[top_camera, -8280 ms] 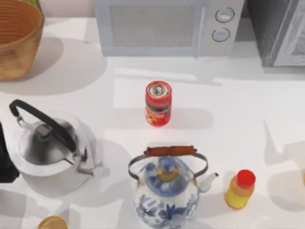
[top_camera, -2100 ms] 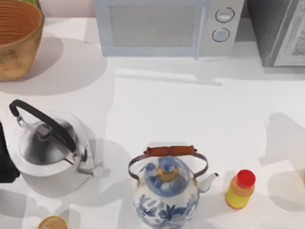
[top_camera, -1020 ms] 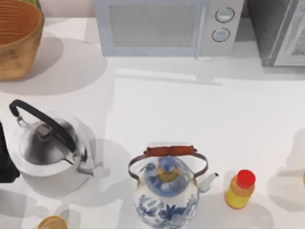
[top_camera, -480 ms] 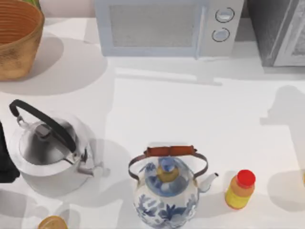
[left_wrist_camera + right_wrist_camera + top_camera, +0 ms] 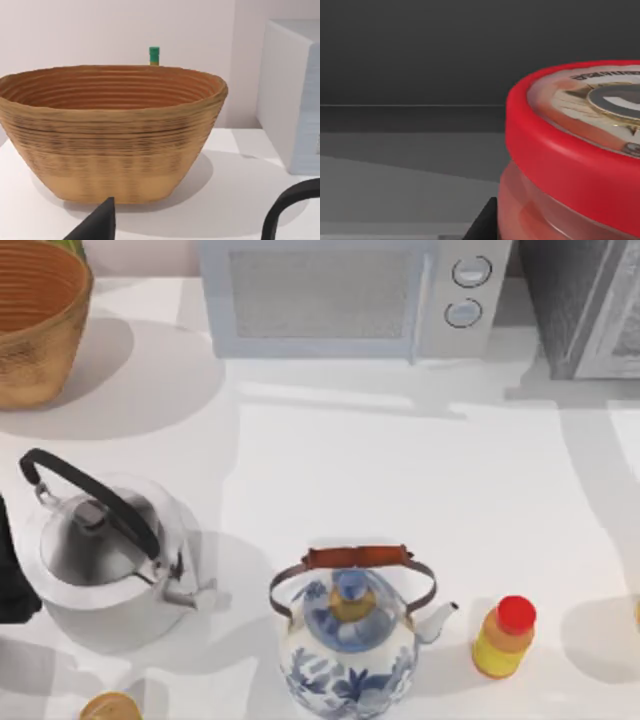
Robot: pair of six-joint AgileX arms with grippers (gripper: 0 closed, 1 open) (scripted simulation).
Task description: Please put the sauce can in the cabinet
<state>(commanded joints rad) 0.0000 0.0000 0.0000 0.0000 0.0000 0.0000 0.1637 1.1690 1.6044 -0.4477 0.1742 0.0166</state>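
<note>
The sauce can [image 5: 570, 150], red with a printed metal top, looms close in the right wrist view. It is held by my right gripper, and one dark fingertip [image 5: 482, 222] shows beside its wall. Behind it lie dark grey flat surfaces that look like the inside of the cabinet [image 5: 410, 60]. In the top view the grey speckled cabinet [image 5: 590, 300] stands at the back right corner. My left arm [image 5: 6, 580] stays parked at the left edge beside the silver kettle.
A pale microwave [image 5: 350, 295] stands at the back middle and a woven basket [image 5: 35, 320] at the back left. At the front are a silver kettle [image 5: 100, 550], a blue-and-white teapot [image 5: 350, 640] and a yellow bottle with a red cap [image 5: 505, 637].
The can has left its spot in the middle of the table. The arm's shadow on the right side has slid from the table up to the cabinet front.
</note>
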